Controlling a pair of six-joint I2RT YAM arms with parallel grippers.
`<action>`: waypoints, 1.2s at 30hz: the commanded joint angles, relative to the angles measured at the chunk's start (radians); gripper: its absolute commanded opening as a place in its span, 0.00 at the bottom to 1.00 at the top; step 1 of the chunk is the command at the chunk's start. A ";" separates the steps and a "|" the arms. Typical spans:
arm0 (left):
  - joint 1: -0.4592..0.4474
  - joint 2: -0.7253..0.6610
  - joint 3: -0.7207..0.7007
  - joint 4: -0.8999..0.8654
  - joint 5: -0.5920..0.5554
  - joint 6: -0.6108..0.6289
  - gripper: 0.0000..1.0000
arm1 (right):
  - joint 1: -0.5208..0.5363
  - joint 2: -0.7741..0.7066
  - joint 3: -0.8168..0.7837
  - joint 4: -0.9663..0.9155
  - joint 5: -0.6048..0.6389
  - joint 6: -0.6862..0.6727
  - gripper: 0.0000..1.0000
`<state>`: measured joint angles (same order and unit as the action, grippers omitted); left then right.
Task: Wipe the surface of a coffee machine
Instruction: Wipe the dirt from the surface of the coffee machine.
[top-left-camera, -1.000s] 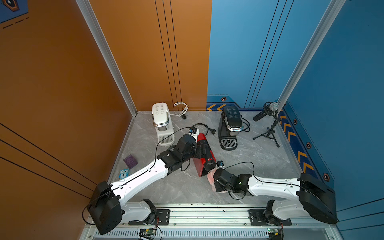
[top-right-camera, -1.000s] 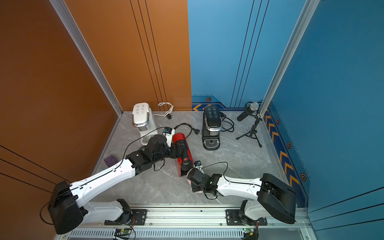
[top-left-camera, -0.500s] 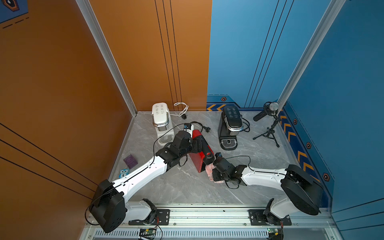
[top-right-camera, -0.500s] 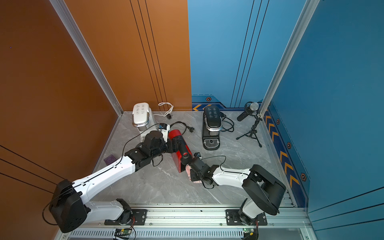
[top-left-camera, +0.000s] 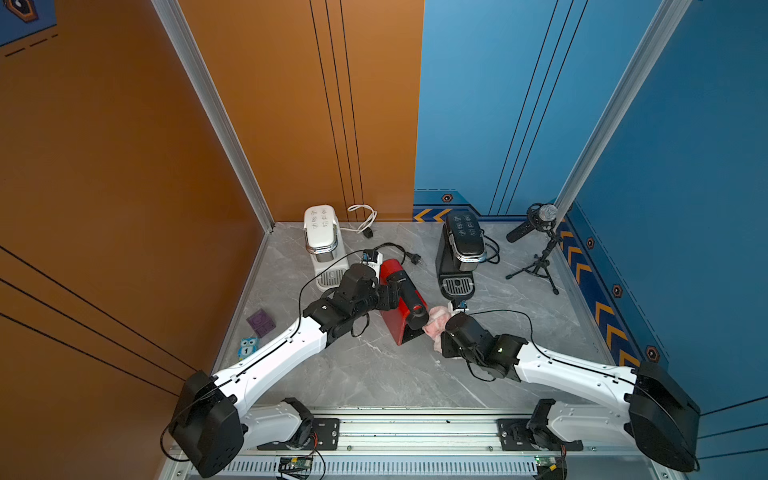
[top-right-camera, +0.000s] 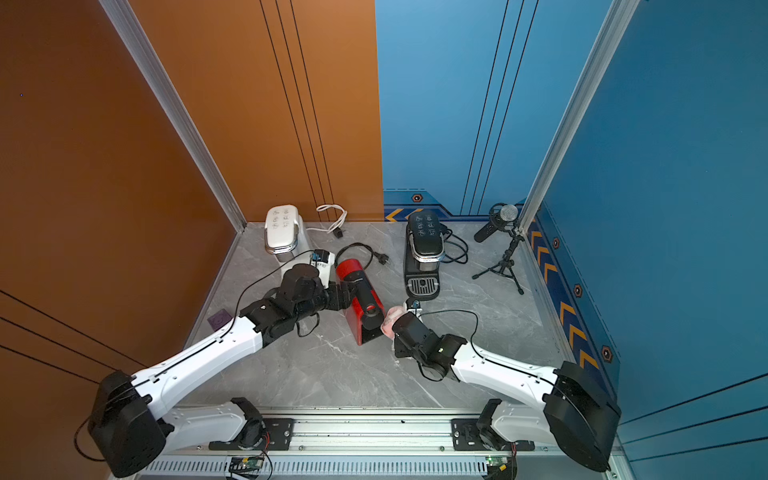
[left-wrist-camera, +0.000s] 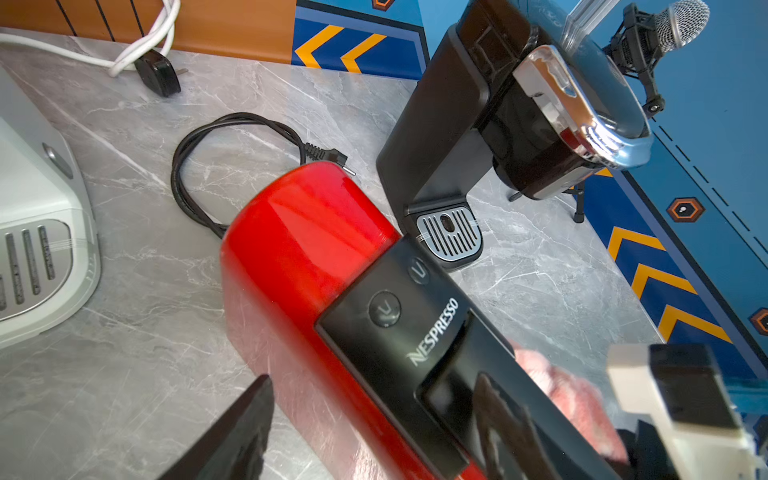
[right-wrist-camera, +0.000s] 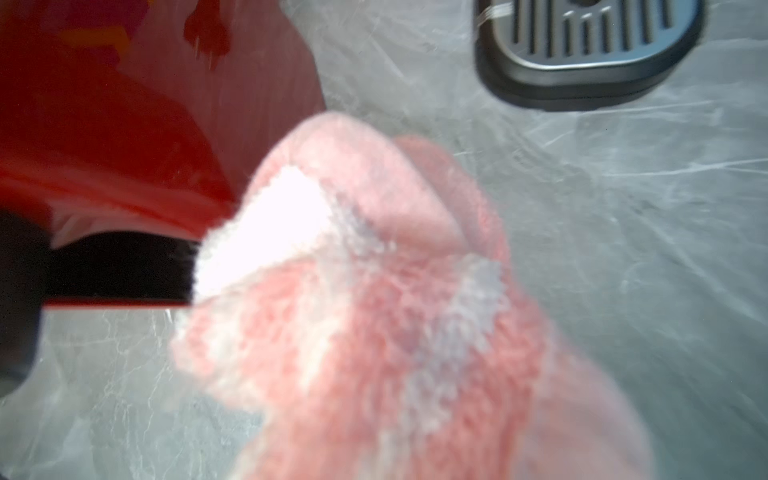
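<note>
Red glossy Nespresso coffee machine sat under the left gripper's wide-spread jaws; right gripper pinched tight on fluffy pink cloth, pressed against machine's front.

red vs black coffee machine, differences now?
The red coffee machine sits mid-table near the arms; the black coffee machine stands further back. The left gripper is open above the red one; nothing touches the black one. The right gripper holds a pink cloth against the red one. Both stand on the grey table.
</note>
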<state>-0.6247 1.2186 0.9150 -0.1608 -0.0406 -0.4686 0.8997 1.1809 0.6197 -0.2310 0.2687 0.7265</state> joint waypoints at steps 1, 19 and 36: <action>0.006 -0.033 -0.021 -0.036 0.029 -0.008 0.76 | -0.008 -0.096 -0.025 -0.068 0.174 0.038 0.00; 0.006 -0.045 -0.010 -0.037 0.073 -0.016 0.76 | 0.166 -0.328 -0.168 0.128 0.043 -0.021 0.00; -0.010 -0.016 -0.079 -0.018 0.032 -0.023 0.74 | 0.257 -0.040 0.195 -0.001 -0.011 -0.153 0.00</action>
<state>-0.6277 1.1843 0.8764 -0.1646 0.0078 -0.4870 1.1706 1.1400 0.7631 -0.2127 0.2829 0.6178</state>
